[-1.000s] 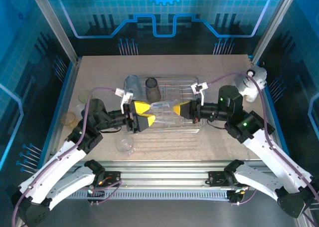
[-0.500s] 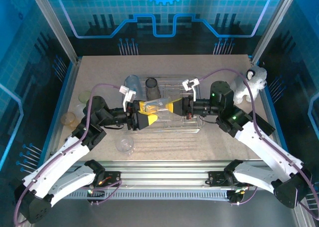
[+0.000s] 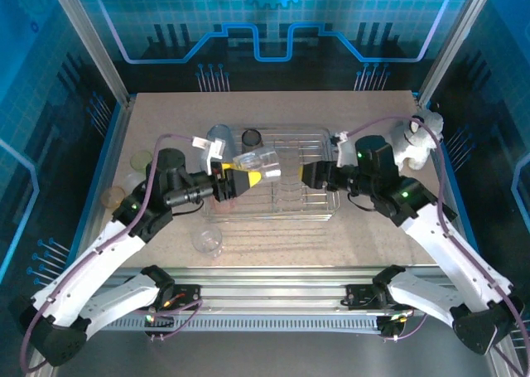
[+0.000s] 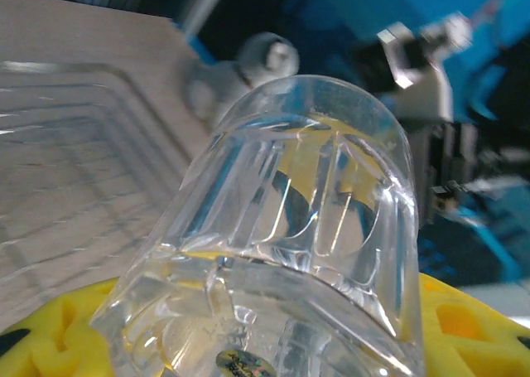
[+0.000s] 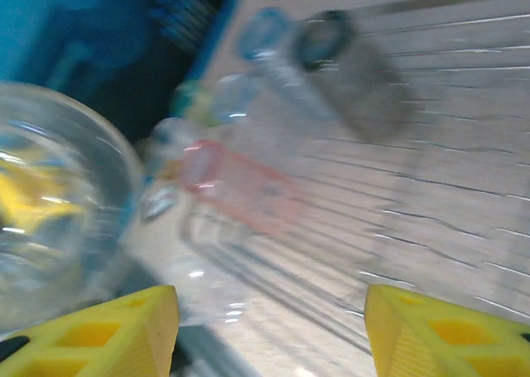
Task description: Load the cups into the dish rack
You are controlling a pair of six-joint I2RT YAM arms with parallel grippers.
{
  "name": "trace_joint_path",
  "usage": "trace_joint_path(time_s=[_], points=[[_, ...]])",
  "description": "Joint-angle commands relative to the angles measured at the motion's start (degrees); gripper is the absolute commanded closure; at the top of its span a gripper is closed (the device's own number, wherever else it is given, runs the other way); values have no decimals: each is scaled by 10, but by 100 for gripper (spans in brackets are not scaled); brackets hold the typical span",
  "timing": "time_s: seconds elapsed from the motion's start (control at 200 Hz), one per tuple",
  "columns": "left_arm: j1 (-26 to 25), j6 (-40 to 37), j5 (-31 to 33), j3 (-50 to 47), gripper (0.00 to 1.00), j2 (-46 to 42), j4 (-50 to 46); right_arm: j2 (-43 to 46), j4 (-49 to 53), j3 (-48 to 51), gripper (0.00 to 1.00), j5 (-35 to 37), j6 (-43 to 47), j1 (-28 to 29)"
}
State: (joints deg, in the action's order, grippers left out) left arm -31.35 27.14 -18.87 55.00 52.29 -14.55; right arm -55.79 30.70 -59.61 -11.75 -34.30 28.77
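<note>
Left gripper (image 3: 245,176): closed on a clear ribbed plastic tumbler (image 3: 258,161), yellow pads (image 4: 50,344) either side of its base.
Clear tumbler: held on its side above the left part of the rectangular silver wire dish rack (image 3: 273,216), mouth towards the right arm.
Right gripper (image 5: 269,327): yellow fingers spread wide, nothing between them, apart from the tumbler.
Rack's far-left corner: a smoky dark tumbler (image 3: 251,137) beside a pale bluish tumbler (image 3: 219,137).
Table: another clear cup (image 3: 207,240) lay near the rack's front-left corner.

Clear fluted cup (image 4: 290,228); yellow finger pads (image 5: 99,331); smoky-dark cup (image 3: 251,137); pink cup (image 5: 240,190); silver wire rack (image 3: 319,205); speckled beige table (image 3: 166,116).
</note>
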Motion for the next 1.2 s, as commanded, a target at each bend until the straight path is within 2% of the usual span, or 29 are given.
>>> trace_joint_path(time_s=[0.0, 0.065, 0.16, 0.305, 0.4, 0.51, 0.725, 1.196], points=[[-3, -46, 147, 85, 88, 50, -175, 69, 97, 26, 38, 157, 45, -22], [-5, -53, 172, 123, 89, 93, -225, 110, 99, 53, 38, 191, 51, -40], [-8, -65, 205, 173, 90, 162, -281, 166, 101, 89, 29, 221, 62, -71], [-20, -78, 232, 251, 92, 262, -347, 222, 99, 136, 25, 209, 92, -120], [-36, -91, 277, 300, 94, 317, -379, 249, 101, 151, 20, 198, 104, -148], [-46, -102, 313, 347, 94, 372, -415, 286, 104, 167, 0, 224, 101, -172], [-53, -115, 358, 421, 94, 477, -481, 352, 103, 190, 0, 244, 113, -197], [-57, -139, 383, 514, 92, 616, -524, 359, 128, 190, 0, 258, 130, -199]])
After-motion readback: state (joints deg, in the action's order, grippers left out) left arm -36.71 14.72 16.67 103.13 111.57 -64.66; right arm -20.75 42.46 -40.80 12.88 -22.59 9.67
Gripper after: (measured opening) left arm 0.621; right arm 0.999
